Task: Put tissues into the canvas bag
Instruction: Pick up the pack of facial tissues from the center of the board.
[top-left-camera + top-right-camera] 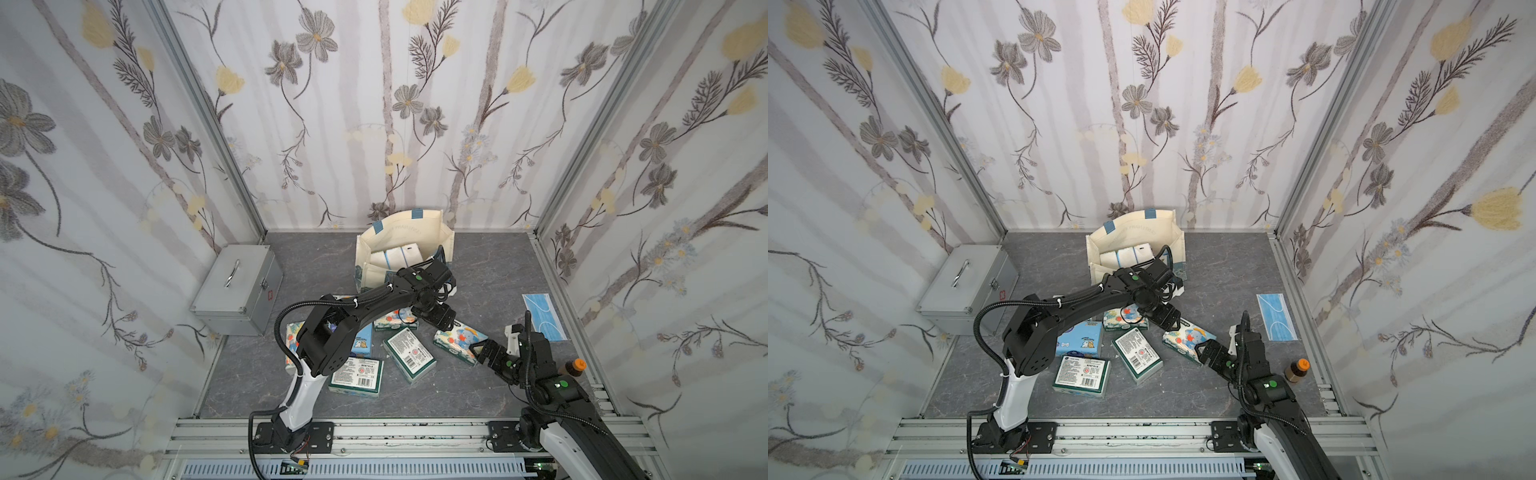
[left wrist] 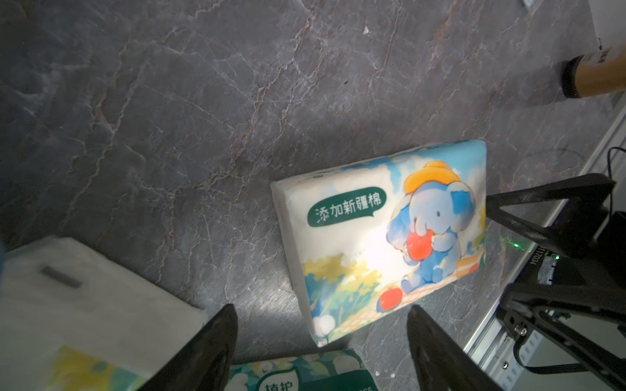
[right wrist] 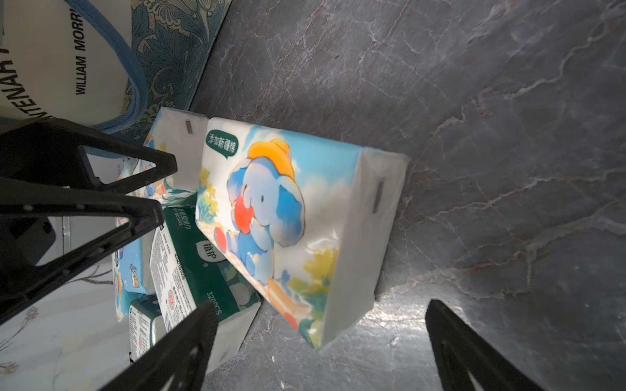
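Note:
The cream canvas bag (image 1: 405, 232) (image 1: 1133, 226) stands open at the back, with white tissue packs (image 1: 395, 255) lying inside it. An elephant-print tissue pack (image 1: 459, 338) (image 2: 379, 237) (image 3: 288, 216) lies on the grey floor between my two grippers. My left gripper (image 1: 449, 323) (image 2: 321, 338) hovers at the pack's far end, open, gripping nothing. At its near end my right gripper (image 1: 478, 350) (image 3: 321, 342) is also open and empty. Green-edged packs (image 1: 409, 353) (image 1: 356, 376), a light blue pack (image 1: 361, 343) and another elephant pack (image 1: 392, 322) lie under the left arm.
A grey metal case (image 1: 237, 286) sits at the left wall. A flat blue face mask (image 1: 544, 316) lies at the right, and a brown bottle (image 1: 573, 368) (image 2: 592, 74) stands near the right arm. Patterned walls close in three sides.

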Robot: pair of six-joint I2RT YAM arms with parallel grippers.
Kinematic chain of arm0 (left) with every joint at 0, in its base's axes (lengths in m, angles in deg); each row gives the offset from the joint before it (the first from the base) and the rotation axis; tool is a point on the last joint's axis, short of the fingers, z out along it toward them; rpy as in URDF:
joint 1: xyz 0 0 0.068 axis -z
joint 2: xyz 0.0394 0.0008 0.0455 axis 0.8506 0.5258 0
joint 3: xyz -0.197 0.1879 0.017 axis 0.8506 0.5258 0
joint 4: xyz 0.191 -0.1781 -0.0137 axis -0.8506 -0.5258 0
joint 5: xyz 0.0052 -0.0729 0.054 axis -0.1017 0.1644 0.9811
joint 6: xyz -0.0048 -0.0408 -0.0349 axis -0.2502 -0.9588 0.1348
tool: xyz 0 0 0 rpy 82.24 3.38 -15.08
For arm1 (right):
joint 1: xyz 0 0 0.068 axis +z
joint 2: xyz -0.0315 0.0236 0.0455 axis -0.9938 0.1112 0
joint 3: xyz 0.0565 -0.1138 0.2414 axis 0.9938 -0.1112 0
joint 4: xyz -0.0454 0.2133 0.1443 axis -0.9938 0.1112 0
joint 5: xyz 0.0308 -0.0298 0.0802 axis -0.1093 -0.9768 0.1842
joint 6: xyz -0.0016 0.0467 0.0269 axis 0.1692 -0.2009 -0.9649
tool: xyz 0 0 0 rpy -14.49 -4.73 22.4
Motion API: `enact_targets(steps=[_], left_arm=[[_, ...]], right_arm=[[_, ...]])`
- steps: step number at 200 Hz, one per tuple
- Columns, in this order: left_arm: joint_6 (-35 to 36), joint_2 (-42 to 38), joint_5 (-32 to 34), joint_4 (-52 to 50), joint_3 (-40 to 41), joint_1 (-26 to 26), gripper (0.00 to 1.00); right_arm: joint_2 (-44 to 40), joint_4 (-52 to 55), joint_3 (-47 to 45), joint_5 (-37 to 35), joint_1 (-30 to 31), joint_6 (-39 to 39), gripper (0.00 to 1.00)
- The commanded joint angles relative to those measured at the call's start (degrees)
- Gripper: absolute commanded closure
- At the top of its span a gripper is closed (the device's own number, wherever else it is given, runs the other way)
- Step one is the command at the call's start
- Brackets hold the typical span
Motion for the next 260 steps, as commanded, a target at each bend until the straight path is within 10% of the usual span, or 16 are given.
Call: enact_targets(steps=[1, 143, 260], left_arm=[[2.0, 1.1, -0.9, -2.3, -0.9, -0.1, 0.21], [2.9, 5.9, 2.4, -5.5, -3.4, -1.0, 0.52], [3.2, 9.5, 5.9, -9.3, -6.3, -1.0, 0.57]], right_arm=[[0.3, -1.0, 0.0, 1.2, 0.0, 0.3, 0.02], [8.1, -6.6, -2.3, -0.4, 0.0, 0.7, 0.01], [8.6, -10.6, -4.3, 2.4, 0.0, -0.5, 0.01]])
